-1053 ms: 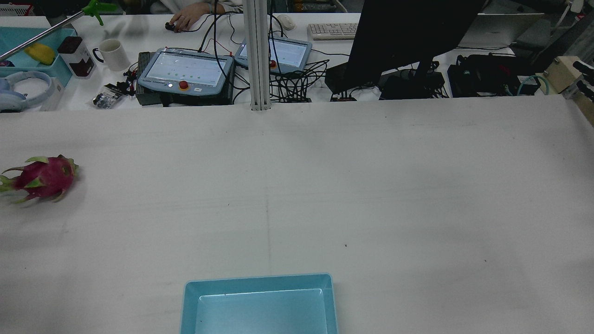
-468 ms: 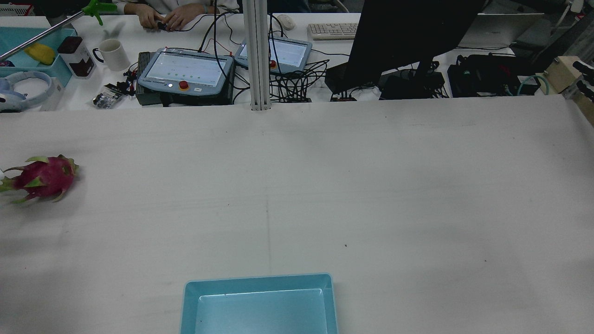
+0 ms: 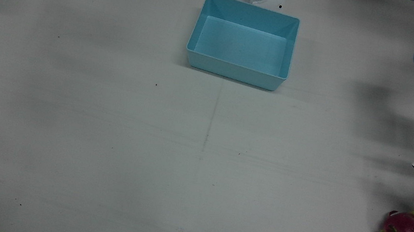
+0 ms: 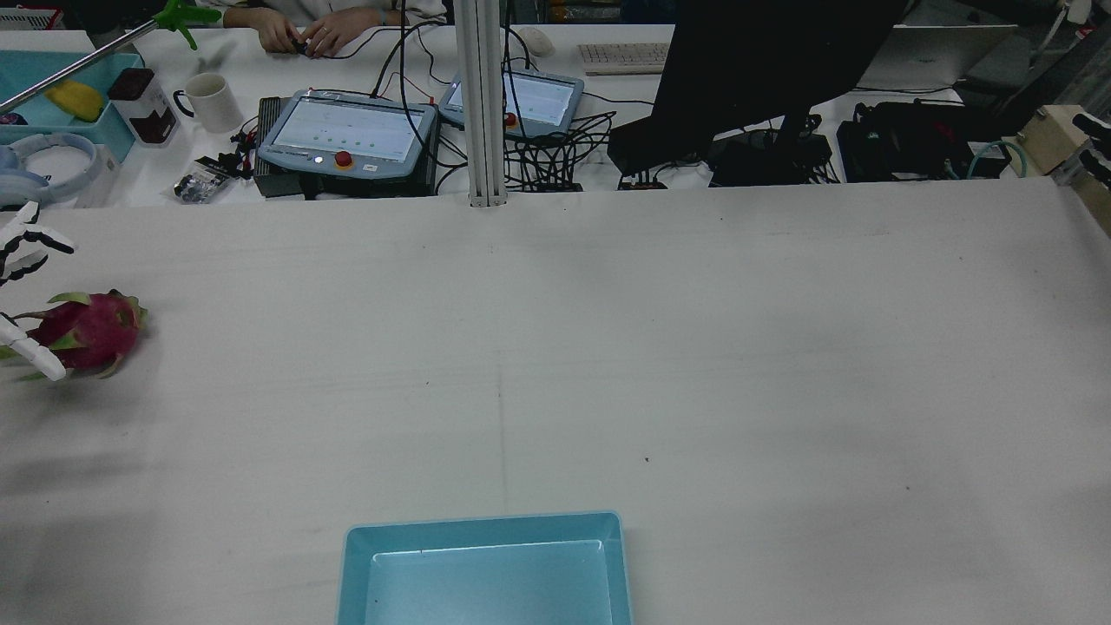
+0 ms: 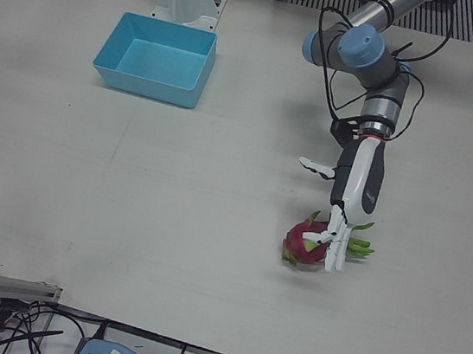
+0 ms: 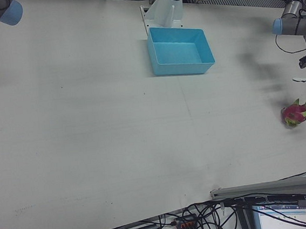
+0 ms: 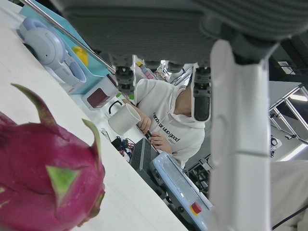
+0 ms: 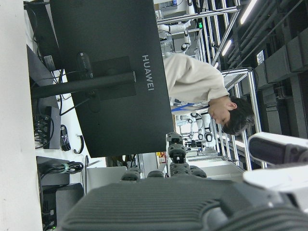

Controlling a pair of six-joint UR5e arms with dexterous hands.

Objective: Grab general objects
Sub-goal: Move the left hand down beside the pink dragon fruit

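1. The dragon fruit (image 5: pixel 308 243) lies on its side on the bench (image 5: pixel 173 195), near the edge on the left arm's side and well apart from the blue bin (image 5: pixel 155 58).
2. Only the left-front view shows the whole left hand (image 5: pixel 342 215): it hangs over the fruit with fingers spread wide, holding nothing. Whether they touch the fruit's skin I cannot tell.
3. The rear view catches just white fingertips (image 4: pixel 26 351) at its left edge beside the fruit.
4. The right hand (image 4: pixel 1095 143) is open and holds nothing.
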